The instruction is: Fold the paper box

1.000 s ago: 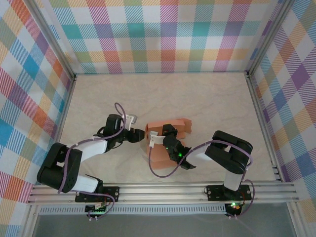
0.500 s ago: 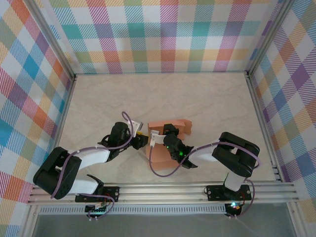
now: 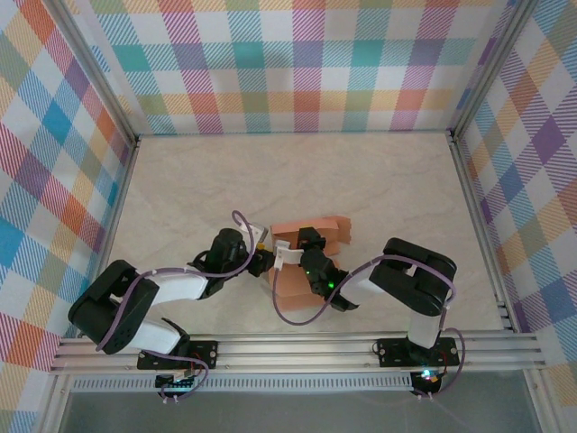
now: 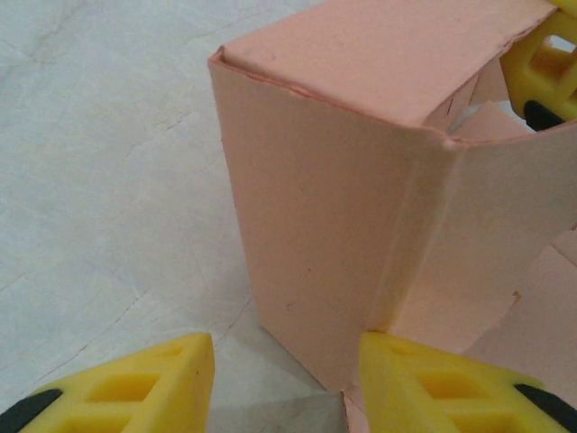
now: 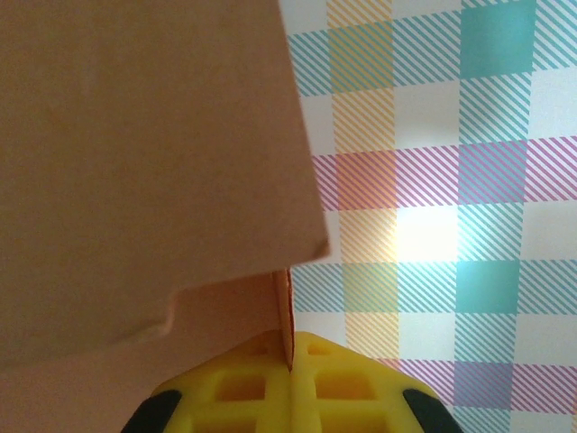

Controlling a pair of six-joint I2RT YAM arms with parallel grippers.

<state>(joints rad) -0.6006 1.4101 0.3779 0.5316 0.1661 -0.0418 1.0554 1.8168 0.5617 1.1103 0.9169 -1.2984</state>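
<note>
The paper box (image 3: 290, 289) is a salmon-orange card shape, partly folded, near the table's middle front. In the left wrist view it stands as an upright folded panel (image 4: 325, 198) with loose flaps to the right. My left gripper (image 3: 264, 262) is at its left edge and open (image 4: 284, 388). Its right finger (image 4: 433, 379) touches the box's lower fold, while the left finger (image 4: 135, 388) stands apart over bare table. My right gripper (image 3: 302, 242) is shut on a thin card edge of the box (image 5: 135, 180), pinched between its yellow fingertips (image 5: 290, 365). One of those fingers shows behind the box (image 4: 541, 68).
The marbled beige table (image 3: 379, 189) is walled on three sides by plaid panels (image 3: 297, 63). A metal rail (image 3: 297, 347) runs along the near edge at the arm bases. Purple cables loop beside both arms, close to the box.
My left gripper has moved right, from a short gap away up against the box's left edge, and its jaws have narrowed a little. The right gripper keeps its pinch in place.
</note>
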